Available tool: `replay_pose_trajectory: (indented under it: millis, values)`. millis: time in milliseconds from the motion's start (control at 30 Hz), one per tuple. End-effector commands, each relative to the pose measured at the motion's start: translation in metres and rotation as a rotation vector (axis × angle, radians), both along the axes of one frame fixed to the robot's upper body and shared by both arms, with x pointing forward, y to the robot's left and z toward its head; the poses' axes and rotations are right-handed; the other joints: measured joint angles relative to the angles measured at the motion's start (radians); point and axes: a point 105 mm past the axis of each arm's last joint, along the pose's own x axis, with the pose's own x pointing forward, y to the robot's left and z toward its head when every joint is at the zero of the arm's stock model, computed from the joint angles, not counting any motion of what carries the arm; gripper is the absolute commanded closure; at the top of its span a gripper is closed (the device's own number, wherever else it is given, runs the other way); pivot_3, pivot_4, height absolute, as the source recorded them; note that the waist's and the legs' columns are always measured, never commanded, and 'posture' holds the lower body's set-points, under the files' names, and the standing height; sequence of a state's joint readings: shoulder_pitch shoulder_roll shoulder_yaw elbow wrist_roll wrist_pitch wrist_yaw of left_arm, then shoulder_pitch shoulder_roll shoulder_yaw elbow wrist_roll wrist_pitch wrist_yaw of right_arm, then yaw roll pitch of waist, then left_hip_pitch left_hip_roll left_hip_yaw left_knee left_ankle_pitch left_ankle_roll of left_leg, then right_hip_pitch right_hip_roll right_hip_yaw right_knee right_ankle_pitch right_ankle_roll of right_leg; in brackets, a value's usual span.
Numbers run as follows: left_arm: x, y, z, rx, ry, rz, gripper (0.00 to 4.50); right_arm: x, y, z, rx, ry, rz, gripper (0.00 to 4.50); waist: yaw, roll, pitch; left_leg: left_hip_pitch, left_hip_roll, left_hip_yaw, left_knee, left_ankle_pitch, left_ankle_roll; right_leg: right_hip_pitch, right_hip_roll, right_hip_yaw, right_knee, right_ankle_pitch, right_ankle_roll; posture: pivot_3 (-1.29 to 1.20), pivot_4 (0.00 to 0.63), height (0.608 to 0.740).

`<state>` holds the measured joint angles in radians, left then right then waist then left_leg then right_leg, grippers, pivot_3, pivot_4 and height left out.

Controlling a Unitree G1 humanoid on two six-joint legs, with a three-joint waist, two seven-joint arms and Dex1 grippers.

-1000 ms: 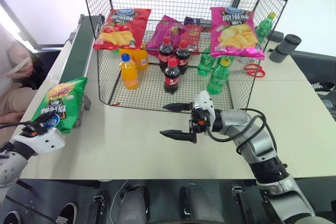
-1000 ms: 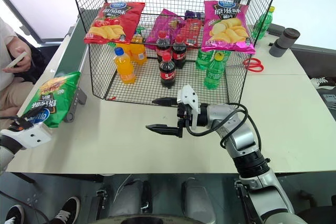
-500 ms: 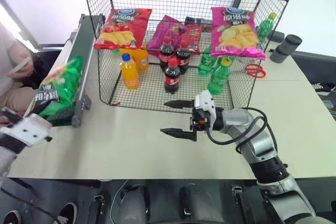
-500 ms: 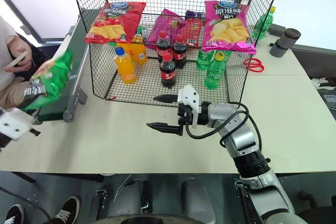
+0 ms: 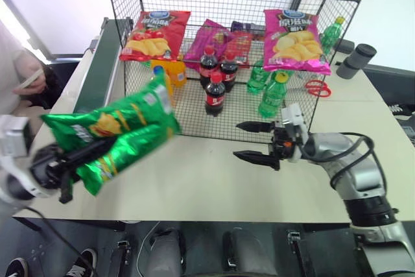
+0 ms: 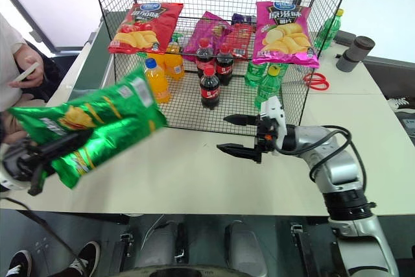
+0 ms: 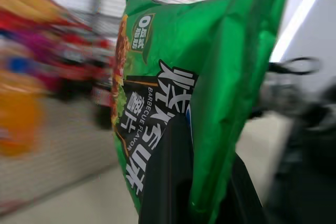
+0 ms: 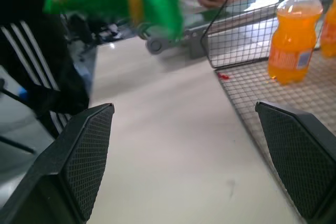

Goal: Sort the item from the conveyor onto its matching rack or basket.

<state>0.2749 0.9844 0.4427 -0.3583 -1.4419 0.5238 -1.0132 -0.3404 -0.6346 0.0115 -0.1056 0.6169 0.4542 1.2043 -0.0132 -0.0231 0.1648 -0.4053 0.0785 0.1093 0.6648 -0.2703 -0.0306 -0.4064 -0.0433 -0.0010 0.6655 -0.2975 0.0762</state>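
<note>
The green bag [image 5: 117,131] is held in the air by the left claw [image 5: 74,157], whose black fingers are clamped shut on the bag's lower end near the table's [image 5: 194,173] front left corner. From that grip the bag is stretched up and to the right, lying nearly level and slightly tilted, with its far end raised in front of the lower left part of the rack [image 5: 227,43]. In the left wrist view the bag [image 7: 178,93] is seen pinched between the two fingers [image 7: 173,182], its printed face turned to one side and its edge folded along the grip. The bag is lifted clear of the table and held off the conveyor [image 5: 100,63], which is seen behind it along the table's left edge. The right claw [image 5: 256,141] is held over the table in front of the rack, its fingers spread wide and pointed left toward the bag, with nothing between them. It is kept well apart from the bag, with bare table between the two. Inside the rack a red bag [image 5: 155,34], a pink bag [image 5: 295,40], an orange bottle [image 6: 155,82] and cola bottles [image 5: 216,89] are seen. A person's hand [image 6: 29,72] with a phone is seen at the far left.
</note>
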Motion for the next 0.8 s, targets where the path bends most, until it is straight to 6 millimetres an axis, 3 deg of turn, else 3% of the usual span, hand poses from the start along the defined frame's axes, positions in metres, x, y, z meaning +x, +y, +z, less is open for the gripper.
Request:
replay_pose_trajectory:
  millis: [33, 167, 433, 600, 800]
  values:
    - [0.003, -0.010, 0.003, -0.157, 0.084, -0.169, 4.45, -0.018, -0.012, 0.011, 0.043, 0.114, 0.054, 0.00, -0.002, 0.001, 0.000, 0.000, 0.000, 0.000, 0.000, 0.000, 0.000, 0.000, 0.001, 0.000, 0.000, 0.000, 0.000, 0.00, 0.150, 0.740]
    - [0.028, -0.022, 0.005, -0.288, 0.136, -0.302, 4.45, -0.033, -0.023, 0.018, 0.083, 0.281, 0.060, 0.00, 0.002, 0.002, 0.001, 0.001, 0.000, 0.000, 0.000, 0.001, -0.001, 0.001, 0.003, 0.000, 0.001, 0.000, 0.000, 0.00, 0.150, 0.740]
    - [0.033, -0.055, 0.002, -0.305, 0.249, -0.600, 4.45, -0.035, -0.016, 0.035, 0.163, 0.306, 0.048, 0.00, -0.001, 0.001, 0.000, -0.001, 0.000, -0.003, 0.000, 0.001, -0.001, -0.001, 0.003, 0.001, 0.000, 0.000, 0.000, 0.00, 0.150, 0.740]
    - [0.040, -0.064, -0.002, -0.285, 0.239, -0.639, 4.45, -0.045, -0.012, 0.046, 0.211, 0.376, 0.127, 0.00, 0.001, 0.001, 0.000, -0.002, -0.001, -0.004, 0.000, 0.001, -0.001, -0.001, 0.003, 0.001, 0.000, 0.000, 0.000, 0.00, 0.150, 0.740]
    - [0.043, -0.074, -0.006, -0.278, 0.212, -0.657, 4.45, -0.058, -0.003, 0.042, 0.197, 0.473, 0.217, 0.00, 0.002, 0.000, 0.000, -0.003, -0.001, -0.005, 0.000, 0.001, -0.001, -0.001, 0.003, 0.001, -0.001, 0.000, 0.000, 0.00, 0.150, 0.740]
